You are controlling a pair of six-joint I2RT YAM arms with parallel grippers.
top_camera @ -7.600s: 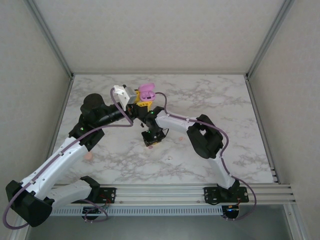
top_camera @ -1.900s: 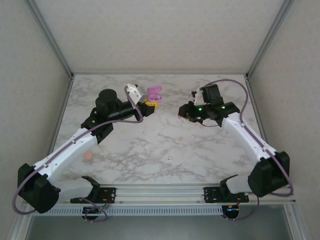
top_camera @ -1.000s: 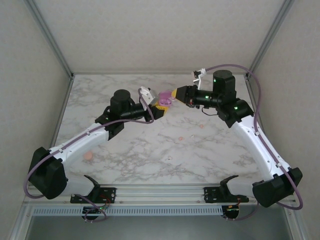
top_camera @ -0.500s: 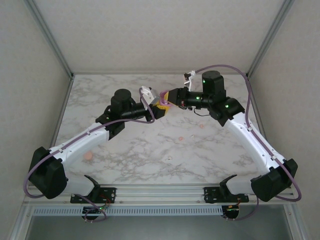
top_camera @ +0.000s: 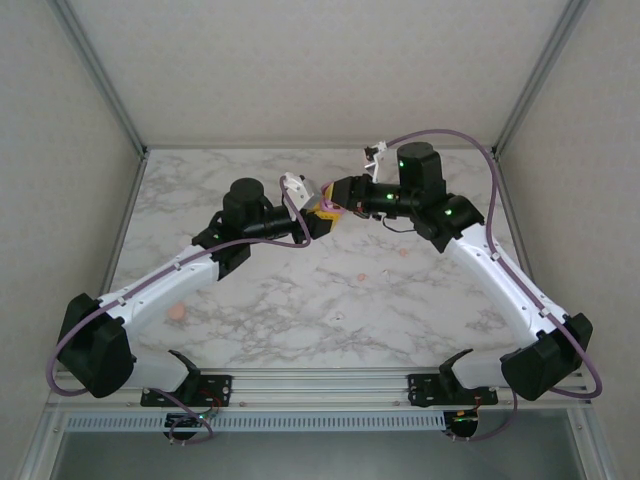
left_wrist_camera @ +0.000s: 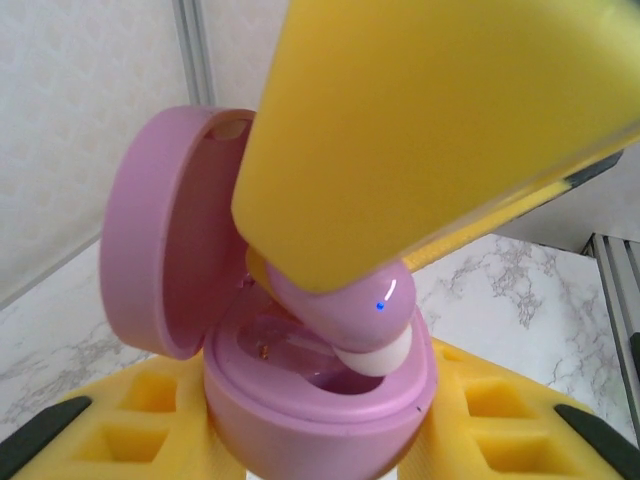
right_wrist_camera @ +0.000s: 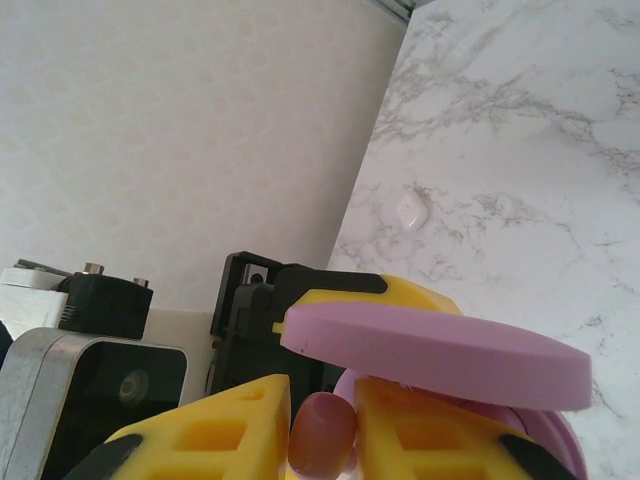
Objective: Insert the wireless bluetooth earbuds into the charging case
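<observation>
The right tool [top_camera: 341,194] has edged closer from 3 o'clock, pinching a purple earbud [left_wrist_camera: 345,318] into the open pink charging case [left_wrist_camera: 300,420]. The left tool [top_camera: 318,216] clamps that case near 12 o'clock of the surface [top_camera: 420,300].

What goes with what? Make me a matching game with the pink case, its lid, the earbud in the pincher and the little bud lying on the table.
Things:
1. charging case
2. lid
3. purple earbud
4. peach bud

Where or how:
A. lying loose on the table
B. clamped in the left gripper
C. swung open
D. pinched by the right gripper, right at the case's pocket

Pairs: 1-B, 2-C, 3-D, 4-A.
</observation>
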